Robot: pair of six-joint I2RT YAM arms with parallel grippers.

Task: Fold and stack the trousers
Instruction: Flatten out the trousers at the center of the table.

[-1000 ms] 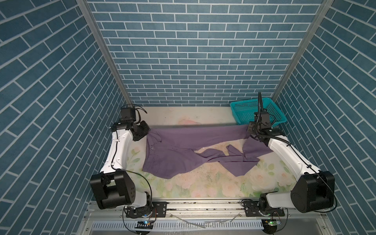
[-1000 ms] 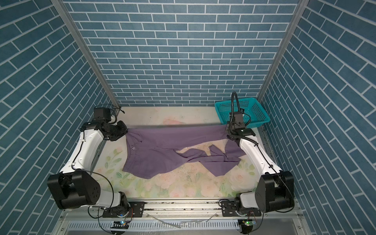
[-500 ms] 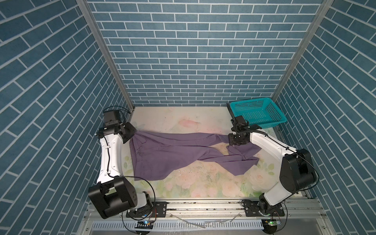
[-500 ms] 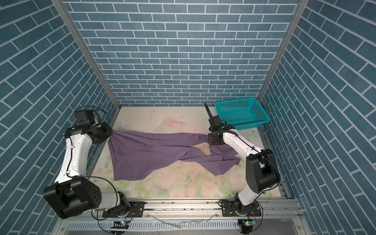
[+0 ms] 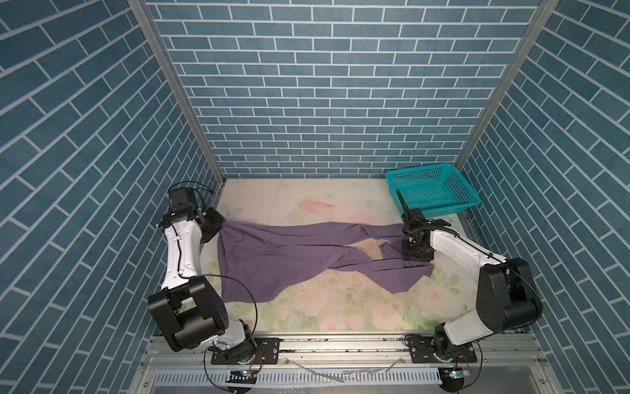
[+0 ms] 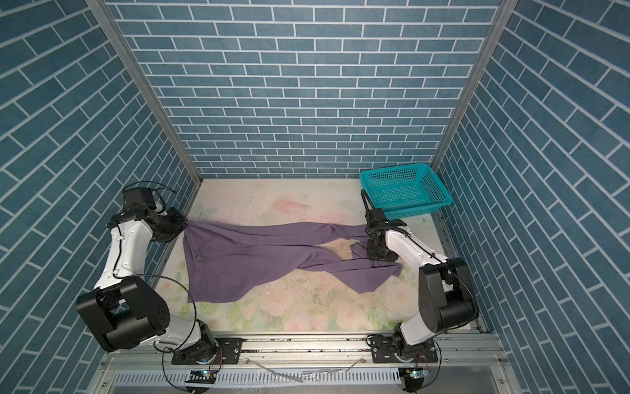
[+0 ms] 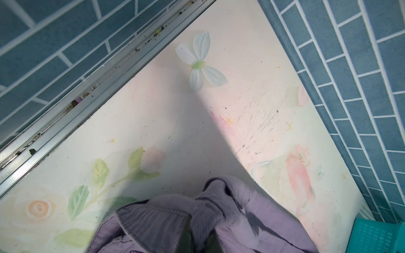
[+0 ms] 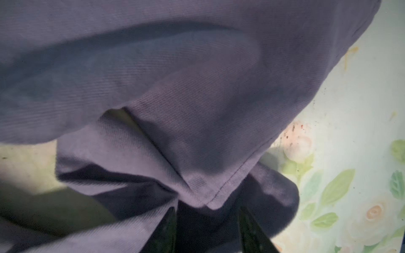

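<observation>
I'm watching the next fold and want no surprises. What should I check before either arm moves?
1. Left gripper shut on the trousers at the waistband corner: ok.
2. Right gripper holding a leg hem: not ok; its jaws stand apart and the hem corner lies over the gap, unpinched.
3. Legs laid straight: not ok; they cross and bunch near the right arm.
4. Cloth free under the right arm: cannot tell, hidden in both top views.
5. Basket apart from the cloth: ok.
6. Trousers wholly on the table: ok.
</observation>
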